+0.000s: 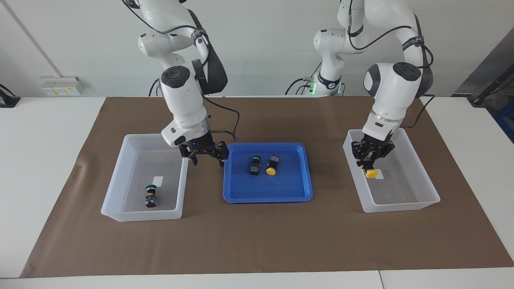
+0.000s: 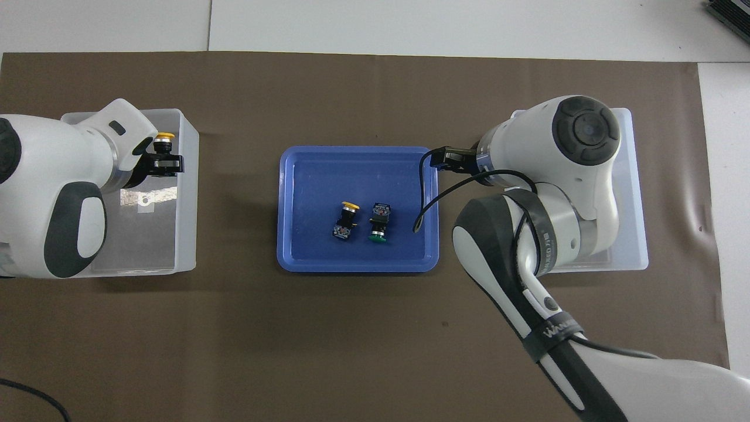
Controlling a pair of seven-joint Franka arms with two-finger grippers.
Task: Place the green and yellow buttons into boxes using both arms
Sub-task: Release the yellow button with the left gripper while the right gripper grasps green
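My left gripper [image 1: 368,162] is shut on a yellow button [image 1: 371,173] and holds it sideways above the box [image 1: 401,206] at the left arm's end. The overhead view shows this gripper [image 2: 164,159], button [image 2: 164,137] and box [image 2: 186,193] too. My right gripper [image 1: 208,160] is open and empty, over the gap between the other box [image 1: 140,214] and the blue tray [image 1: 267,198]. That box holds a green button [image 1: 151,195]. A green button [image 1: 254,164] and a yellow button [image 1: 273,165] lie in the tray.
In the overhead view the right arm covers most of its box [image 2: 637,193], and the gripper [image 2: 445,159] sits over the tray's rim [image 2: 357,266]. A brown mat [image 1: 257,241] covers the table under the boxes and tray.
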